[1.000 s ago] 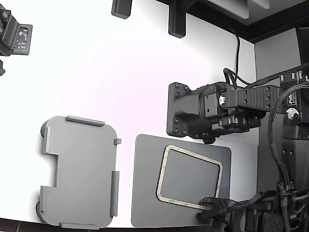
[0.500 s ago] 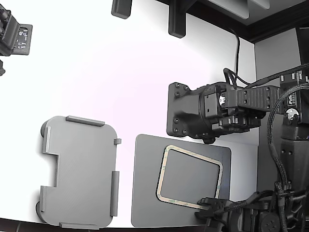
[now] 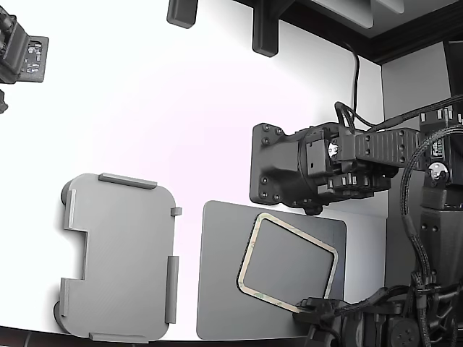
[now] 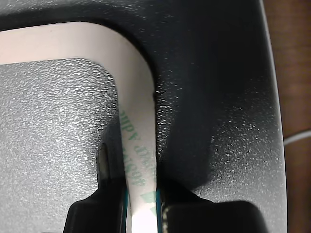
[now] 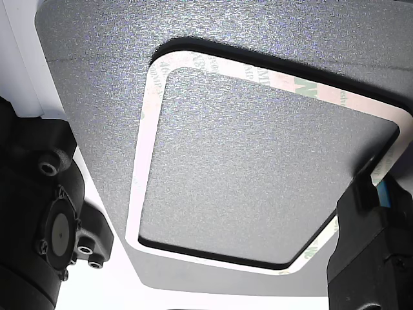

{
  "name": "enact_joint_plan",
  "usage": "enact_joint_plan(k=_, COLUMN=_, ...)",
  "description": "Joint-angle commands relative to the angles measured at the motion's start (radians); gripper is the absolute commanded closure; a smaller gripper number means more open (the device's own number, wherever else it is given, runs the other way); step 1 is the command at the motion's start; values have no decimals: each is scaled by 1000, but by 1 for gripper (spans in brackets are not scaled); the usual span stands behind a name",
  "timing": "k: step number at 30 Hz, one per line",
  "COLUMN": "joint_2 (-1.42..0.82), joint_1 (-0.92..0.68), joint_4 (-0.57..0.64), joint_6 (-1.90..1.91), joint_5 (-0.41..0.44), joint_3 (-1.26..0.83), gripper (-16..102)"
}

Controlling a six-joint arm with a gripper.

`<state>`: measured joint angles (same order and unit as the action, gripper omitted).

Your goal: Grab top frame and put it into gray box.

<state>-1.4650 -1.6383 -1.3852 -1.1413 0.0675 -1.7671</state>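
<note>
Because the top frame point(image 3: 288, 264) looks thin, light and bendy, lying tilted over the dark mat point(image 3: 217, 289) with one edge lifted, the gripper point(image 4: 142, 206) pinching its narrow strip should carry it gently to the gray box point(image 3: 119, 256).

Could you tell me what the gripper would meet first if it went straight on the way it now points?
Likely nothing new: the gripper is already shut on the thin cream-beige frame, pointing along that strip. Beyond lies the dark gray textured mat; depth is unclear.
</note>
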Motion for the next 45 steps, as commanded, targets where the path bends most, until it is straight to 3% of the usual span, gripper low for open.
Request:
enact_joint_plan(k=1, joint_2=-17, joint_1=11, joint_4=0, joint_6=-9, joint_5=3, joint_3=17, gripper=97)
enact_joint_plan(k=5, joint_2=-29, joint_1=17, joint_4=-29, joint_6=-17, joint_5=44, joint_3=57, gripper=97)
enact_joint_plan(k=10, joint_2=-28, joint_1=57, joint_4=-192, joint_6=-29, joint_5=229, joint_3=268, gripper=97)
enact_joint_plan(k=13, joint_2=-37, joint_1=103, joint_4=-236, joint_6=0, joint_5=342, joint_3=382, gripper=97)
enact_joint_plan(k=15, joint_2=-43, joint_1=150, joint_4=-252, joint_6=89, joint_5=374, joint_3=457, gripper=97)
enact_joint_plan(k=22, joint_2=-100, joint_1=400, joint_4=-268, joint_6=425, joint_5=367, joint_3=606, gripper=97)
enact_joint_plan(k=25, joint_2=-114, joint_1=497, joint_4=-270, joint_6=453, joint_5=414, joint_3=606, gripper=97)
enact_joint_plan(k=29, joint_2=-146, joint_1=618, joint_4=-270, joint_6=933, joint_5=399, joint_3=603, gripper=97)
enact_joint_plan(k=33, joint_2=-161, joint_1=736, joint_4=-270, joint_6=1106, joint_5=377, joint_3=603, gripper=97)
enact_joint_plan(k=39, joint_2=-184, joint_1=810, joint_4=-270, joint_6=1621, joint_5=491, joint_3=584, gripper=98)
enact_joint_plan(k=45, joint_2=-183, joint_1=884, joint_4=-270, joint_6=2020, joint_5=497, joint_3=591, gripper=99)
